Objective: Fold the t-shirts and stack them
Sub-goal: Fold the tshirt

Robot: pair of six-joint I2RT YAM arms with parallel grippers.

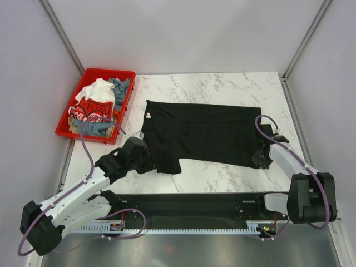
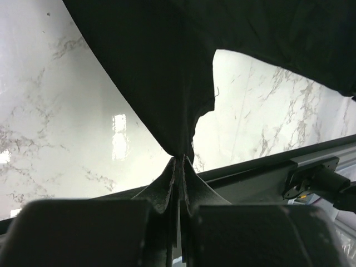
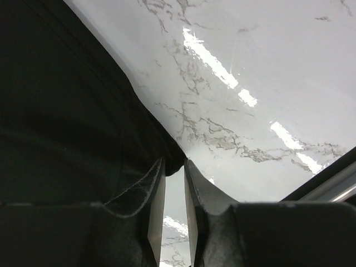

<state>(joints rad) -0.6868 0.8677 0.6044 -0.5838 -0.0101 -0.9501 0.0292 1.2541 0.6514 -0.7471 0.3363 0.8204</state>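
Note:
A black t-shirt point(image 1: 206, 130) lies spread flat across the marble table point(image 1: 222, 89), its small neck label point(image 1: 149, 115) at the left end. My left gripper point(image 1: 149, 161) is at the shirt's near left corner. In the left wrist view this gripper point(image 2: 182, 161) is shut on a pinch of the black cloth point(image 2: 161, 72), which rises taut from the tips. My right gripper point(image 1: 260, 158) is at the near right corner. Its jaws point(image 3: 174, 164) stand slightly apart, with the shirt's corner point(image 3: 67, 111) resting at the tips and marble visible through the gap.
A red bin point(image 1: 92, 74) at the back left holds a white tee point(image 1: 99, 90), a red Coca-Cola tee point(image 1: 89, 108) and a grey-blue one point(image 1: 119, 84). A black rail point(image 1: 194, 203) runs along the table's near edge. Grey walls enclose the sides and back.

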